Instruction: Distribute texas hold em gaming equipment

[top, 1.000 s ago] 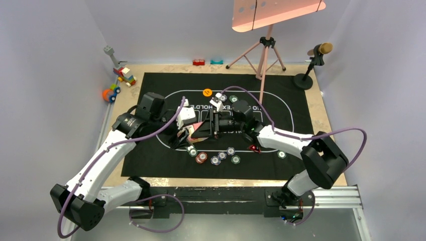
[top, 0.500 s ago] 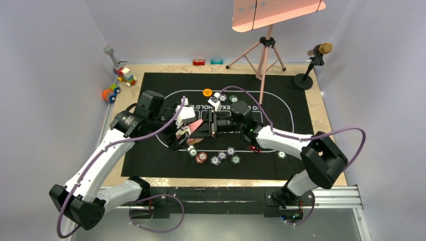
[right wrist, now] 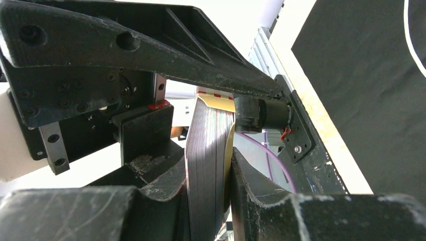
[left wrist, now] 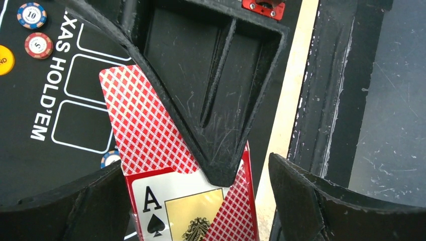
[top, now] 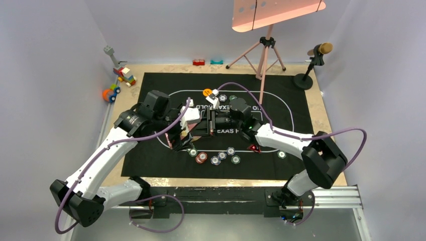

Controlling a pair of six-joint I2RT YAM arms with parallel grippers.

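Observation:
The deck of red-diamond-backed playing cards [left wrist: 145, 125], an ace of spades on its face, stands on edge between the two grippers above the mat. My right gripper [right wrist: 208, 170] is shut on the deck [right wrist: 203, 145], one finger [left wrist: 211, 100] lying across the card back. My left gripper [left wrist: 196, 165] is open, its fingers wide on either side of the deck and clear of it. From above, the grippers meet at the left gripper [top: 184, 134] and right gripper [top: 202, 127]. Several poker chips [top: 215, 160] lie in a row below them, with a red triangular marker [top: 254, 148]. An orange button [top: 207, 92] sits farther back.
A black printed mat [top: 150, 100] covers the table. Toy blocks [top: 124, 75] stand at the back left corner. A pink tripod [top: 263, 55] and a microphone stand [top: 306, 75] stand at the back right. Two chips [left wrist: 35, 30] lie near the mat lettering.
The left gripper has opened and let go of the deck. The right gripper has closed on it. Both grippers have risen slightly.

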